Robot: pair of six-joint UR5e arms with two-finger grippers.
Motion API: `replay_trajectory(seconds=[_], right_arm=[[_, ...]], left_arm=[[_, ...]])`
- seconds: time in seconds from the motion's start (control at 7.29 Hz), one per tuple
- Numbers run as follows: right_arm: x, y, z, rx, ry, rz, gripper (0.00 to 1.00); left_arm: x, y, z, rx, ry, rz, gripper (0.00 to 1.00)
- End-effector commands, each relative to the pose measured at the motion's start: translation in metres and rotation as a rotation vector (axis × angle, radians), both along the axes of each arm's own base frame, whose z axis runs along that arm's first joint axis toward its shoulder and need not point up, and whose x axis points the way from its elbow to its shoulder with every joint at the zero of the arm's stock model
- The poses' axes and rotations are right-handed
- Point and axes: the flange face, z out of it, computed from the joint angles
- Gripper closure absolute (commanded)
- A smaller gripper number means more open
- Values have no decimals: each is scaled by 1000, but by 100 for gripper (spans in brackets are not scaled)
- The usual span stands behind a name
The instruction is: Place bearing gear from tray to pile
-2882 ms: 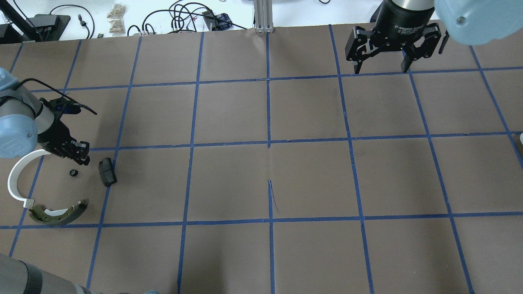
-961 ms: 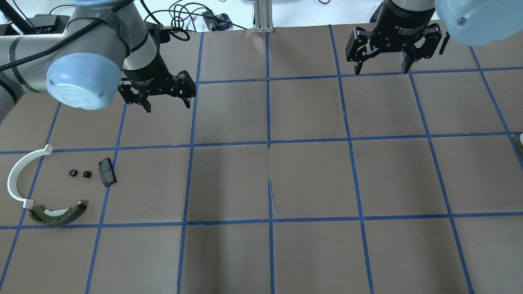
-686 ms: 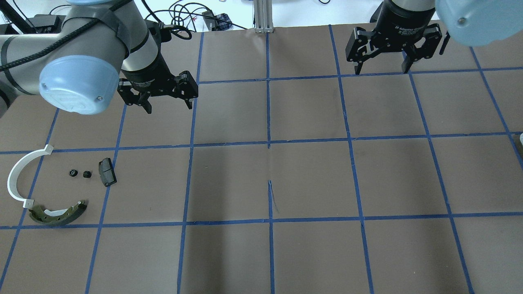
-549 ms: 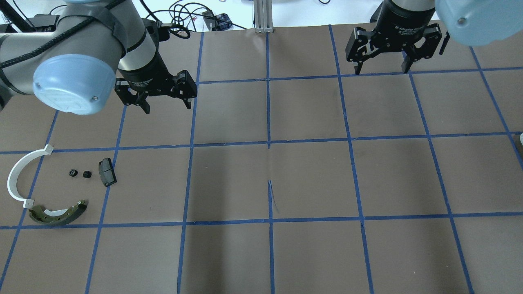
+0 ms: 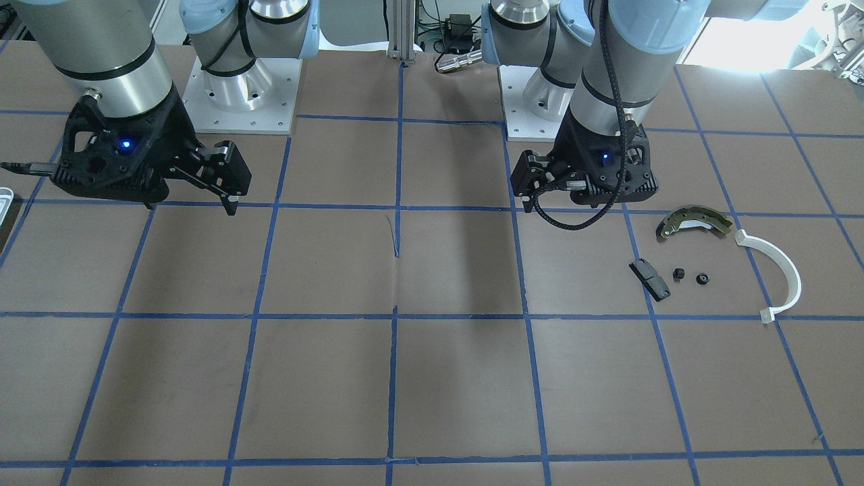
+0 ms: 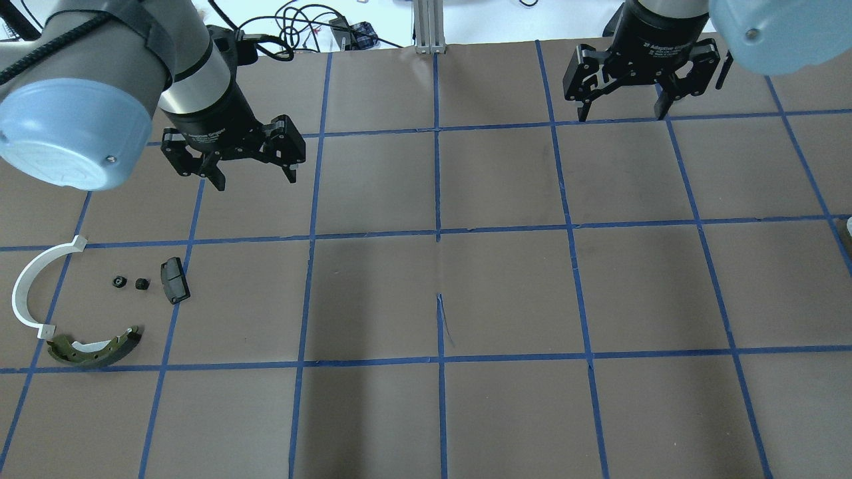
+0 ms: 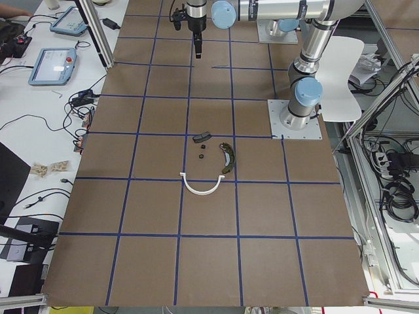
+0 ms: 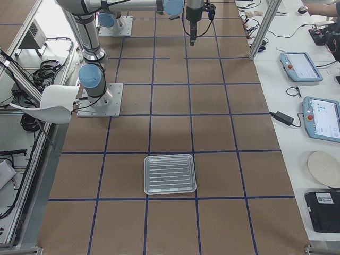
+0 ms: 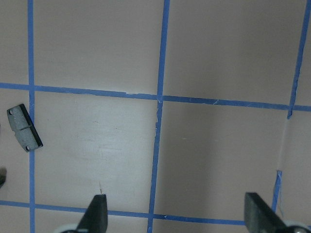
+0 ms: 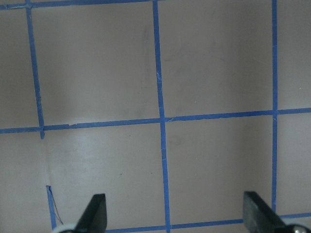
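Note:
Two small black bearing gears [image 6: 119,282] [image 6: 141,284] lie side by side in the pile, between the white plastic arc [image 6: 30,293] and the black pad [image 6: 174,280]. The olive brake shoe [image 6: 96,349] lies just below them. My left gripper [image 6: 255,179] is open and holds nothing. It hangs above the table, up and to the right of the pile. Its wrist view shows the pad [image 9: 24,127] at the left. My right gripper [image 6: 620,115] is open and holds nothing at the far right. The whitish tray [image 8: 170,173] sits at the table's right end.
The table is brown paper with a blue tape grid [image 6: 438,233]. A metal post [image 6: 426,26] and cables [image 6: 293,26] stand at the far edge. The arm bases [image 5: 239,88] sit on the robot's side. Tablets [image 8: 300,66] lie on a side bench.
2.9 s ago my left gripper was down at the pile with one gear lying there. Now two gears lie there. Over the last second the raised left gripper drifted left. The right arm is still.

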Motion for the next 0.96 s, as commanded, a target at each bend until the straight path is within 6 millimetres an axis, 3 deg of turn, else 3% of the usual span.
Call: replay_trajectory(seconds=[0.0, 0.82], right_arm=[[0, 0, 0, 0, 0, 0, 0], [-1, 0, 1, -3, 9, 1, 0]], left_arm=[[1, 3, 9, -14, -1, 0, 0], [10, 15, 18, -10, 6, -21, 0]])
